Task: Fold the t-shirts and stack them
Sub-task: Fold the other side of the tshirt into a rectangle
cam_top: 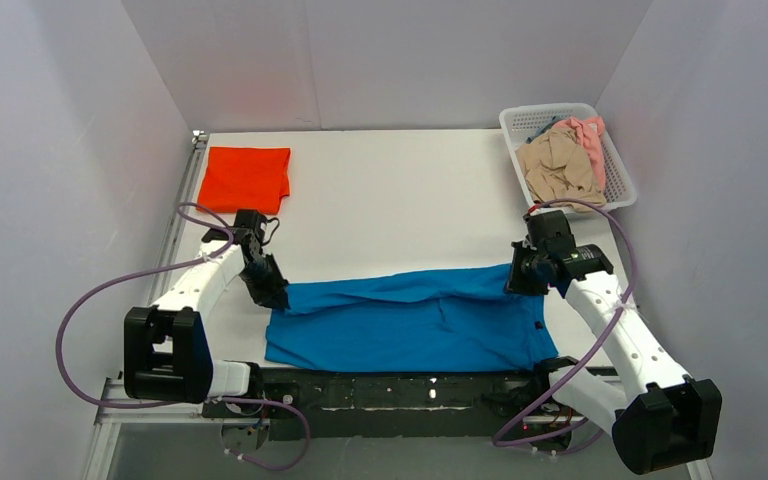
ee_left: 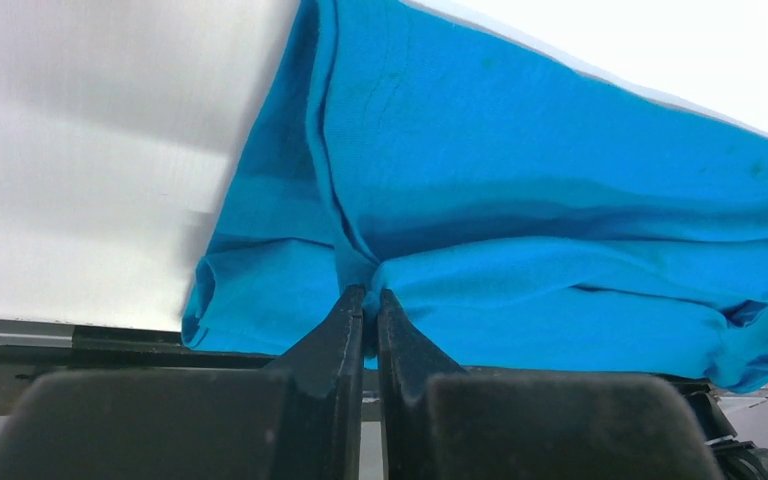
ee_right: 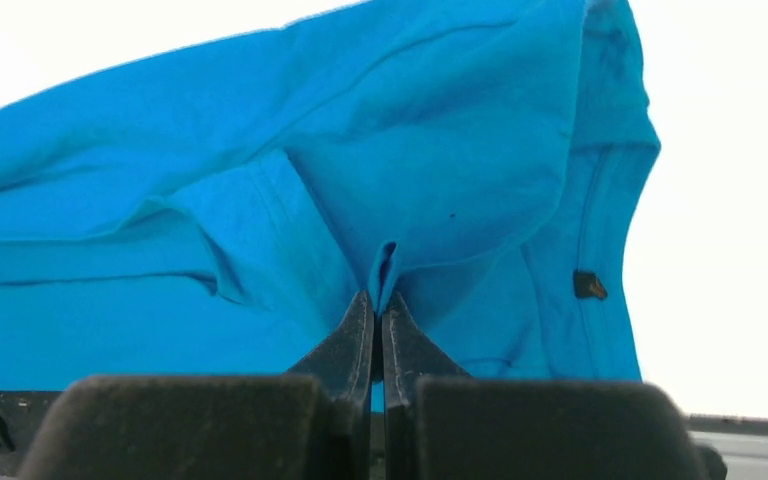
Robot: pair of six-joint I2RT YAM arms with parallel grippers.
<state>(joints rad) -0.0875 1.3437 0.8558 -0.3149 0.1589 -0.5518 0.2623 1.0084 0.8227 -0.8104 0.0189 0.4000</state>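
Observation:
A bright blue t-shirt (cam_top: 410,320) lies stretched sideways across the near part of the table, its far edge lifted. My left gripper (cam_top: 272,296) is shut on a pinch of its left end (ee_left: 365,275). My right gripper (cam_top: 516,280) is shut on a pinch of its right end (ee_right: 385,265), near the collar. An orange-red t-shirt (cam_top: 245,178) lies folded at the far left. A beige t-shirt (cam_top: 556,165) and a pink one (cam_top: 588,135) lie crumpled in the basket.
A white mesh basket (cam_top: 618,180) stands at the far right of the table. A black rail (cam_top: 400,388) runs along the near edge between the arm bases. Grey walls close in on three sides.

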